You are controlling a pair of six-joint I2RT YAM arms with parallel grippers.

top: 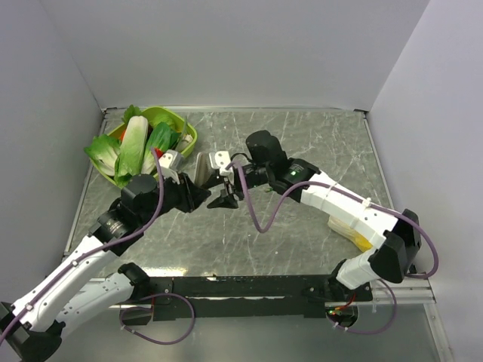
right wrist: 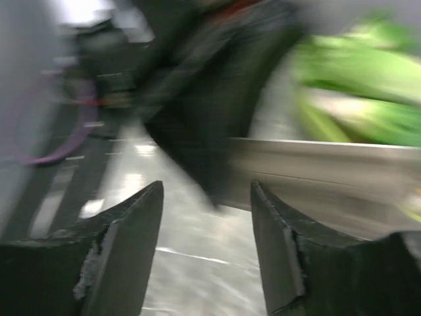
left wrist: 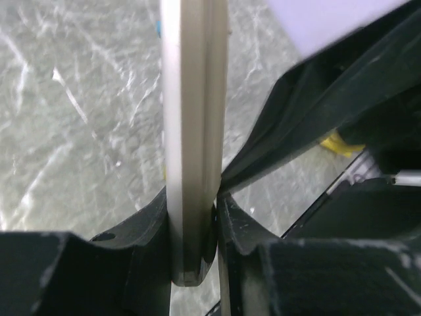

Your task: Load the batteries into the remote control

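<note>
Left wrist view: left end effector (left wrist: 194, 220) pinches the remote control (left wrist: 191, 118) edge-on at frame centre; right end effector (right wrist: 206, 224) is spread, empty. We judge a rigid, unmoving pinch best for loading.

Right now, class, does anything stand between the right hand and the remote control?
Only the left hand, which clamps one end of the remote control; its dark body crosses that end in the right wrist view. The rest lies bare before the open right hand.

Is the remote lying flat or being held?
Held: the left end effector pinches the remote control, which sticks out edge-on from it.
</note>
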